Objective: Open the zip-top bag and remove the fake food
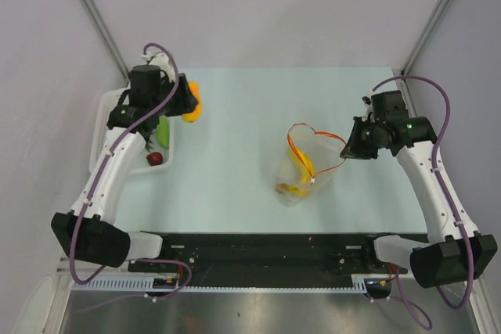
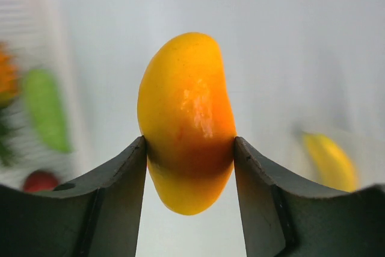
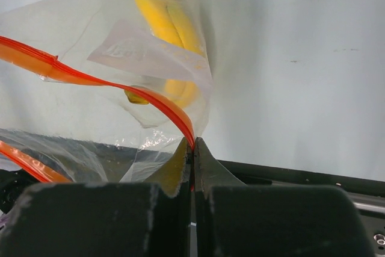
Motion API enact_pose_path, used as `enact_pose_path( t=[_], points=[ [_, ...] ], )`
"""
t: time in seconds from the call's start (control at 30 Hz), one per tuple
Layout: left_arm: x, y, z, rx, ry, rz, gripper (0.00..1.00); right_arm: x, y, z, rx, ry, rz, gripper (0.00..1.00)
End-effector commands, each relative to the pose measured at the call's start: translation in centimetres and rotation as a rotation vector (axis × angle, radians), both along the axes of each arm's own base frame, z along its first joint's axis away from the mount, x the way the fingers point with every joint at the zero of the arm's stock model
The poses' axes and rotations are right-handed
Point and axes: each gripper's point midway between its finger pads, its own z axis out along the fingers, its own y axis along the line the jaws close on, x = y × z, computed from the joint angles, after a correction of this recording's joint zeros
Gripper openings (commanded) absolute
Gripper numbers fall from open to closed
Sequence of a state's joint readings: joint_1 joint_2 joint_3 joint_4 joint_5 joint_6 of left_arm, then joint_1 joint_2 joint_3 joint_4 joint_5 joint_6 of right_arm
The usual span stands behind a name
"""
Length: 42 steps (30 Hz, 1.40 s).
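The clear zip-top bag [image 1: 304, 170] stands open mid-table, its orange-red zip strip [image 1: 313, 140] spread in a loop. Yellow bananas [image 1: 302, 163] lie inside it and also show in the right wrist view [image 3: 168, 22]. My right gripper [image 1: 348, 148] is shut on the zip strip's right end [image 3: 180, 118], its jaws pinched together at the strip [image 3: 193, 144]. My left gripper [image 1: 186, 103] is shut on an orange-yellow toy piece [image 2: 186, 118] and holds it just right of the white basket. That piece also shows in the top view [image 1: 192, 104].
The white perforated basket [image 1: 100, 127] stands at the table's left edge. It holds a green piece [image 1: 163, 129] and a small red fruit [image 1: 155, 159]. A black rail [image 1: 258, 248] runs along the near edge. Grey walls close the back and sides.
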State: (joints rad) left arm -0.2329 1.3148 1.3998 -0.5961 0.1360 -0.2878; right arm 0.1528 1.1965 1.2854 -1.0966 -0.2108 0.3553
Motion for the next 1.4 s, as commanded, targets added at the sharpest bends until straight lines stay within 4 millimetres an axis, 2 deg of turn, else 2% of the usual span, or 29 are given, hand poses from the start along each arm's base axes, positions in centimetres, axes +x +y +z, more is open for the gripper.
enact_pose_path(
  t=[0.0, 0.03, 0.07, 0.17, 0.23, 0.3, 0.4, 0.43, 0.5, 0.53, 0.57, 0.67, 0.7, 0.77, 0.87, 1.03, 1.17, 1.27, 1.3, 1.37],
  points=[
    [-0.2, 12.1, -2.0, 0.272, 0.025, 0.379, 0.0, 0.1, 0.2, 2.1, 0.015, -0.069, 0.031, 0.0],
    [-0.1, 13.3, -2.5, 0.28, 0.031, 0.408, 0.0, 0.1, 0.2, 2.1, 0.015, -0.068, 0.032, 0.0],
    [-0.4, 15.0, -4.1, 0.295, 0.067, 0.442, 0.0, 0.2, 0.2, 2.1, 0.017, -0.065, 0.033, 0.0],
    [-1.5, 20.8, -6.5, 0.281, 0.153, 0.645, 0.0, 0.2, 0.5, 2.0, 0.029, -0.061, 0.042, 0.0],
    [-1.9, 22.3, -8.1, 0.222, 0.195, 0.706, 0.0, 0.3, 0.6, 2.1, 0.034, -0.065, 0.044, 0.0],
    [-2.1, 24.3, -8.6, 0.216, 0.198, 0.753, 0.0, 0.1, 0.6, 1.9, 0.036, -0.062, 0.048, 0.0],
    [-1.7, 27.0, -9.2, 0.342, 0.211, 0.777, 0.0, 0.1, 0.8, 1.8, 0.044, -0.057, 0.055, 0.0],
    [-1.9, 28.6, -8.8, 0.434, 0.215, 0.804, 0.0, 0.0, 0.9, 1.9, 0.047, -0.056, 0.057, 0.0],
    [-1.6, 29.9, -10.3, 0.512, 0.277, 0.796, 0.0, -0.1, 1.0, 2.1, 0.058, -0.054, 0.065, 0.0],
    [-1.8, 30.8, -9.8, 0.56, 0.303, 0.807, 0.0, -0.2, 1.1, 2.2, 0.062, -0.054, 0.066, 0.0],
    [-1.5, 31.4, -10.9, 0.581, 0.34, 0.805, 0.0, -0.4, 1.2, 2.2, 0.07, -0.05, 0.071, 0.0],
    [-1.0, 32.1, -12.2, 0.649, 0.394, 0.761, 0.0, -0.6, 1.7, 2.2, 0.081, -0.04, 0.087, 0.0],
    [-1.0, 32.5, -13.5, 0.668, 0.447, 0.762, 0.0, -0.6, 1.8, 2.2, 0.081, -0.038, 0.09, 0.0],
    [-1.2, 33.8, -13.2, 0.73, 0.463, 0.81, 0.0, -0.5, 1.9, 2.3, 0.081, -0.038, 0.095, 0.0],
    [-1.3, 34.5, -14.6, 0.766, 0.494, 0.814, 0.0, -0.5, 2.0, 2.4, 0.08, -0.04, 0.099, 0.0],
    [-0.9, 33.7, -17.8, 0.733, 0.565, 0.736, 0.0, -0.6, 2.3, 2.2, 0.086, -0.032, 0.11, 0.0],
    [-0.9, 33.3, -18.2, 0.715, 0.563, 0.723, 0.06, -0.6, 2.4, 2.2, 0.084, -0.032, 0.111, 0.0],
    [-0.9, 32.9, -18.0, 0.685, 0.573, 0.716, 0.35, -0.7, 2.4, 1.9, 0.084, -0.026, 0.112, 0.0],
    [-0.9, 32.9, -17.9, 0.669, 0.57, 0.732, 0.5, -0.8, 2.4, 1.7, 0.084, -0.021, 0.113, 0.0],
    [-0.7, 32.6, -17.2, 0.65, 0.552, 0.734, 0.58, -0.7, 2.5, 1.7, 0.087, -0.022, 0.116, 0.0]
  ],
)
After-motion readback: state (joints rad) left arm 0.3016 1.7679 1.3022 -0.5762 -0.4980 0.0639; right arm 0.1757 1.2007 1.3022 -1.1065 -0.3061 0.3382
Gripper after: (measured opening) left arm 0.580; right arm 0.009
